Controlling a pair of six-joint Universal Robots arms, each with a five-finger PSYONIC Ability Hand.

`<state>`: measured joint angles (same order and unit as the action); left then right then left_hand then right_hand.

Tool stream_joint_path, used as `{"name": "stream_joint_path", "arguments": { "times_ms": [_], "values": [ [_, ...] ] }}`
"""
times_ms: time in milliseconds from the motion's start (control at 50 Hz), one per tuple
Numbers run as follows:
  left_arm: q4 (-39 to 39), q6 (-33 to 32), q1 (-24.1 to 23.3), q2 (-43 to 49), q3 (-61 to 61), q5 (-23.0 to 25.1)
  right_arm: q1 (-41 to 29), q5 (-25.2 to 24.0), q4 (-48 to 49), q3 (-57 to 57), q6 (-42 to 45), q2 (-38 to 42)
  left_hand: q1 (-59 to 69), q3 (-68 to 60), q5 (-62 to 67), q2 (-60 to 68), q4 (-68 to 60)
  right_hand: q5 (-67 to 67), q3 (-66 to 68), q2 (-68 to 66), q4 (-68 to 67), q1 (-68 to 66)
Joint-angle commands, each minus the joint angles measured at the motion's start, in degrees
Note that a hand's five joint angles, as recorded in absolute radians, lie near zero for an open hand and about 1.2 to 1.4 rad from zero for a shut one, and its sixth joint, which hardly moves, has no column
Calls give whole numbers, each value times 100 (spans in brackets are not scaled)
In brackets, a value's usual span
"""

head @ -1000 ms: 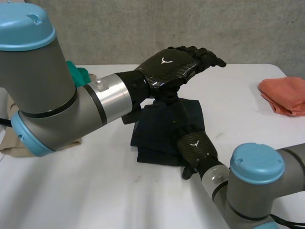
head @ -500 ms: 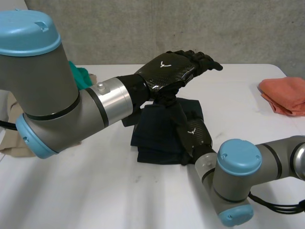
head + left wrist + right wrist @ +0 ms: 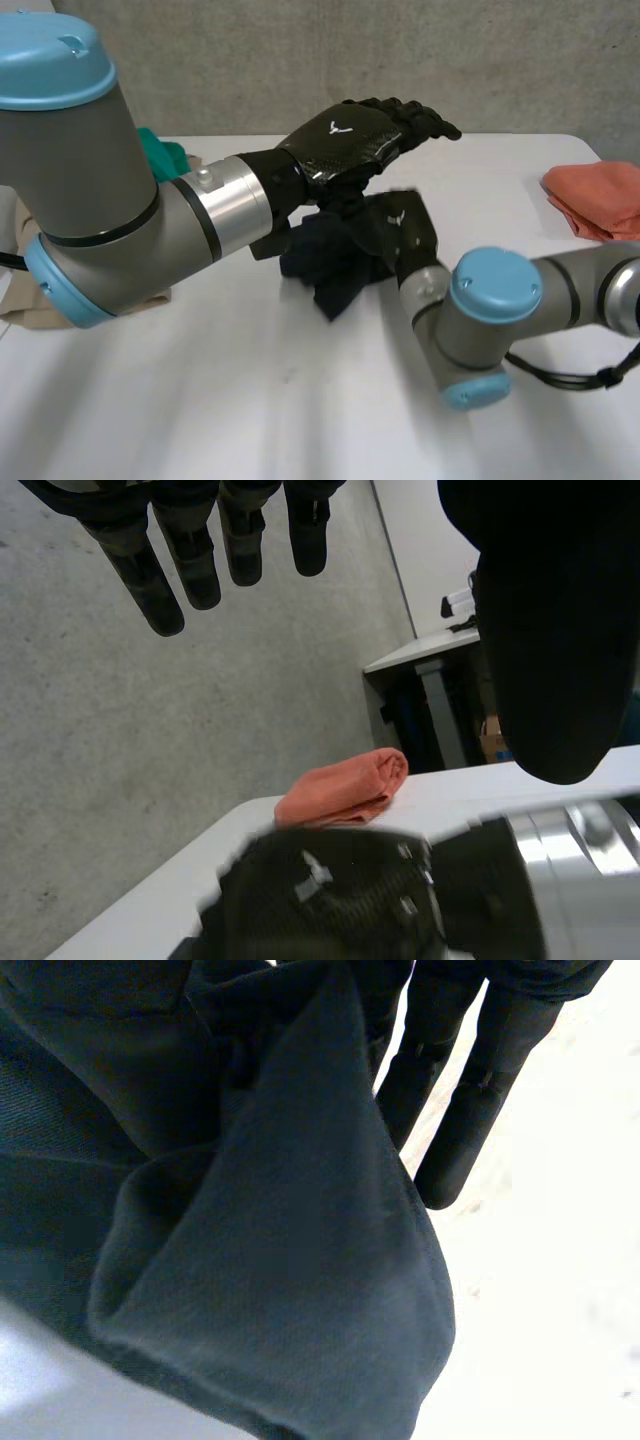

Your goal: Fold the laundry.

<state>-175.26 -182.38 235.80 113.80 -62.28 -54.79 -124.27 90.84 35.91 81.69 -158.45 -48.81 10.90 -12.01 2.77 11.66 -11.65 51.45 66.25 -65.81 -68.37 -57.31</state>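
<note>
Dark navy folded cloth [image 3: 335, 262] lies bunched at middle of white desk [image 3: 200, 400]. Its right edge is lifted because right hand [image 3: 402, 228] grips it there, probably to turn fold over. In right wrist view cloth hangs across palm, outer fingers [image 3: 478, 1100] straight beside it. Left hand [image 3: 365, 135] hovers just above cloth, back upward, fingers straight, holding nothing, likely so as not to block fold. Orange folded cloth [image 3: 598, 200] rests far right, well apart.

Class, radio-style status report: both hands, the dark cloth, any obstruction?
Left hand open, above dark cloth. Right hand on it, grip unclear. Cloth bunched, not flat. Nothing blocking.
</note>
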Motion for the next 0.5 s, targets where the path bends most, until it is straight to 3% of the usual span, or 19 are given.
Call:
{"name": "stream_joint_path", "arguments": {
  "times_ms": [20,300,420,500],
  "values": [
    [-17,9,168,-218,15,-49,447,-163,56,-724,-19,-198,-18,129,-205,-93,93,1855,1375,-1419,-1163,-2269],
    [-457,326,291,-429,50,-216,2318,-663,118,-2464,-818,-199,-35,146,-222,-110,110,1855,1375,-1419,-1163,-2269],
    [-483,352,274,-438,50,-190,3514,-1577,337,-3150,-1591,249,-35,146,-222,-110,110,1855,1375,-1419,-1163,-2269],
    [-483,344,265,-403,67,-181,4138,-2219,610,-3738,-2084,1030,-35,145,-222,-110,110,1855,1375,-1419,-1163,-2269]
  ]
}}
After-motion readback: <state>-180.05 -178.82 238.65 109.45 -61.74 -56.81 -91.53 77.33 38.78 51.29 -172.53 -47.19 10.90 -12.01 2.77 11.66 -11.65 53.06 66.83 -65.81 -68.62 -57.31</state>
